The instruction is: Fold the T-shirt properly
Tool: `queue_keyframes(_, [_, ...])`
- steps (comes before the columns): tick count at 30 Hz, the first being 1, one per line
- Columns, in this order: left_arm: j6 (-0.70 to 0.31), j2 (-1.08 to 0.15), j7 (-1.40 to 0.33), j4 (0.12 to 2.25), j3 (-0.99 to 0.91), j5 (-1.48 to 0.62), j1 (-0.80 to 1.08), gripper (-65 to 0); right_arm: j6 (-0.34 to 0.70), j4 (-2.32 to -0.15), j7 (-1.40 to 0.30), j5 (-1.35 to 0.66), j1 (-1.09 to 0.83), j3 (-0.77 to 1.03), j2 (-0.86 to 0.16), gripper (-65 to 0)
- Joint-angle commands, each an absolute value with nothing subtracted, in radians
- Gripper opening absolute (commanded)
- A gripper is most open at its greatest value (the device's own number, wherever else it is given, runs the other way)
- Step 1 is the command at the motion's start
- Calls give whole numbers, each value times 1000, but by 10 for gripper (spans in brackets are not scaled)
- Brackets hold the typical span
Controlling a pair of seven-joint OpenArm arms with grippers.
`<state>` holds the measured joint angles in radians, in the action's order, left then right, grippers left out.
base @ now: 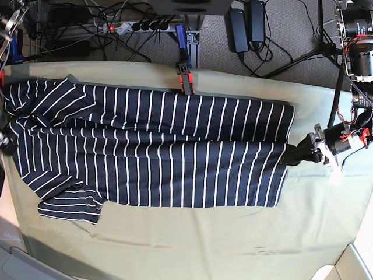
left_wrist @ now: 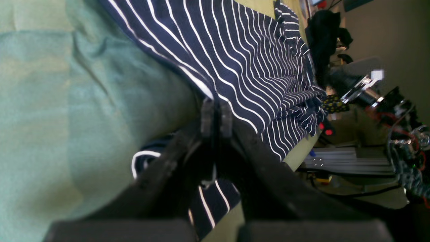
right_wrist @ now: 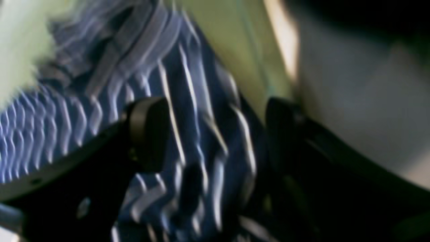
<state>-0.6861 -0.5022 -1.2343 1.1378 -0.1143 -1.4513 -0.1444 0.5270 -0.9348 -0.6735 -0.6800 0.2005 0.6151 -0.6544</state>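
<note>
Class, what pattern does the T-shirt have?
T-shirt: dark navy with thin white stripes; clearest in the base view.

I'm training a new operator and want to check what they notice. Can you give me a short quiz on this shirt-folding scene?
1. True or false: the left gripper is shut on the T-shirt's edge.
2. What does the T-shirt lie on? A) bare wood B) green cloth C) a tray
3. Fill in: the right gripper's jaws stand ___, with striped fabric between them.
Key: 1 true; 2 B; 3 open.
</note>
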Motion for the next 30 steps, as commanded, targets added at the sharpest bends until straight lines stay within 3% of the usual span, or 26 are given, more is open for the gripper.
queue_keyframes(1, [-698, -525, -1228, 1154, -120, -1479, -163, -650, 486, -953, -651, -678, 242, 620, -683, -212])
queue_keyframes(7, [-698, -525, -1239, 1154, -120, -1484, -163, -650, 486, -917, -589, -537, 366, 561, -679, -211])
queue_keyframes(14, [-698, -533, -1251, 1154, -120, -1484, -163, -650, 482, -683, -439, -395, 488, 437, -679, -211])
queue_keyframes(21, [-698, -535, -1269, 1154, -120, -1484, -163, -650, 479, -525, -414, -373, 524, 434, -680, -211])
queue_keyframes(30, [-698, -535, -1264, 1154, -120, -1484, -163, -650, 491, -517, -417, -380, 523, 434, -623, -211])
